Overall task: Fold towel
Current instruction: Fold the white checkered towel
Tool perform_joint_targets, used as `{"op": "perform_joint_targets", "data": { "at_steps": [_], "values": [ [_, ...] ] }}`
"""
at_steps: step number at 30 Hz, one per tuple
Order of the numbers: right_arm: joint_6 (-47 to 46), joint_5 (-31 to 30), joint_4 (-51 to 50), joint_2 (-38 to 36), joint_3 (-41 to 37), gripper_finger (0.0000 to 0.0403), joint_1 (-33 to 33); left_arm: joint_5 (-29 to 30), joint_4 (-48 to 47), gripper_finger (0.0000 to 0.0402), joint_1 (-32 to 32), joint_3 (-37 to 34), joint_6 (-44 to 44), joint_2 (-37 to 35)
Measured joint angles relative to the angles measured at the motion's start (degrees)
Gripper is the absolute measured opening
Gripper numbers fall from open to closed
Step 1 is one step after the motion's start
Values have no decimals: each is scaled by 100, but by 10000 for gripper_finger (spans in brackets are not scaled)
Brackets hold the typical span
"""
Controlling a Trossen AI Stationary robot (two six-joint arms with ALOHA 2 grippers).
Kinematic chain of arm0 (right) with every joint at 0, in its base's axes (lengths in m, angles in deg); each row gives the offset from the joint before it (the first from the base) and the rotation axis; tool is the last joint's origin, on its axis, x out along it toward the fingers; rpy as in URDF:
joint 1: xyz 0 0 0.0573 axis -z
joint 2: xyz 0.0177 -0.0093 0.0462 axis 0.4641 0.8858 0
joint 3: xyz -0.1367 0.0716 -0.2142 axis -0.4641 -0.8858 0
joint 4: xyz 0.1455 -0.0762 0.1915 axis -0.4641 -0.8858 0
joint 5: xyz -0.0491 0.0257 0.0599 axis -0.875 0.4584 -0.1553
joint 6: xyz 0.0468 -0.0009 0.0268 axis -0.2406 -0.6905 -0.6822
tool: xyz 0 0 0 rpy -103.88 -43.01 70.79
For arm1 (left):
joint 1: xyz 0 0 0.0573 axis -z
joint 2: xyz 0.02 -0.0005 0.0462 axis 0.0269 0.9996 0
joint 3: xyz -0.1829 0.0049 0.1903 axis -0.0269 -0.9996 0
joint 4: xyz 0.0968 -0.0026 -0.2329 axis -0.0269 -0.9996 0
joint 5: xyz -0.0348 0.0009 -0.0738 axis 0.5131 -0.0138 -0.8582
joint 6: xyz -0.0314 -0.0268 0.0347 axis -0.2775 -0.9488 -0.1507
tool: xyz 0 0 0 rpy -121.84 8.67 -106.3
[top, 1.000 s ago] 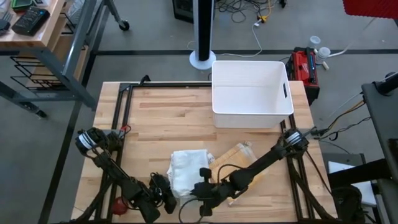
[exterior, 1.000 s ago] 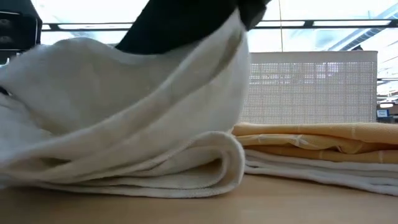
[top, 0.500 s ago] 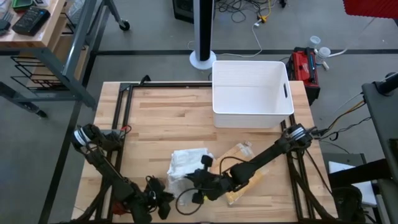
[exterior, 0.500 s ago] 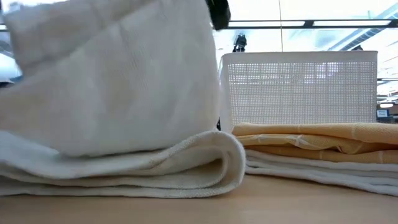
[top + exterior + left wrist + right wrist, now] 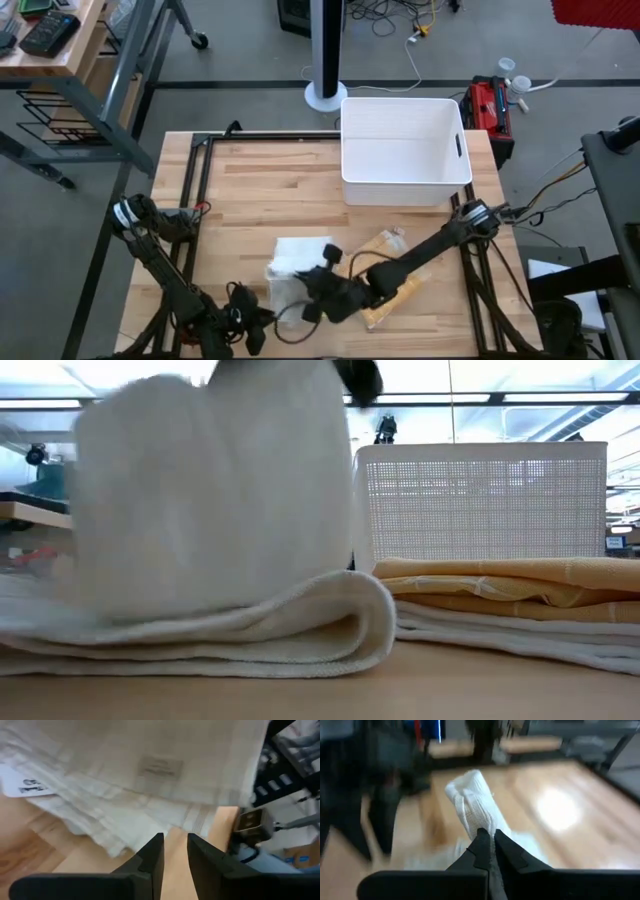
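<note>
The right gripper (image 5: 490, 840) has its jaws pinched tight on a fold of the white towel (image 5: 297, 262), lifting that cloth above the layers lying flat on the wooden worktop (image 5: 270, 185). The towel sits on the near side of the white basket (image 5: 403, 150), just beside a folded yellow cloth (image 5: 510, 585). The left gripper (image 5: 175, 852) hovers at the towel's near edge, away from the basket, its jaws parted by a narrow gap and holding nothing.
</note>
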Motion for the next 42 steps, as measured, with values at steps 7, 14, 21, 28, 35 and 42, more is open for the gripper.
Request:
{"op": "perform_joint_targets", "data": {
  "at_steps": [7,14,21,28,35,42],
  "values": [
    [-704,553,-214,865,2,0,-389,21,-848,75,-6,-7,-642,37],
    [-842,842,-195,1205,48,0,-507,440,-1370,75,-135,-9,-410,37],
    [-663,705,-212,1062,48,0,-592,854,-1293,81,-133,-9,214,35],
    [-738,701,-284,1043,48,0,-577,588,1,116,-150,-7,2297,107],
    [-791,747,-278,1052,48,0,-551,717,329,158,-520,-2,3973,160],
    [-788,759,-287,1054,48,2,-548,244,266,208,-658,-4,4644,227]
  ]
}}
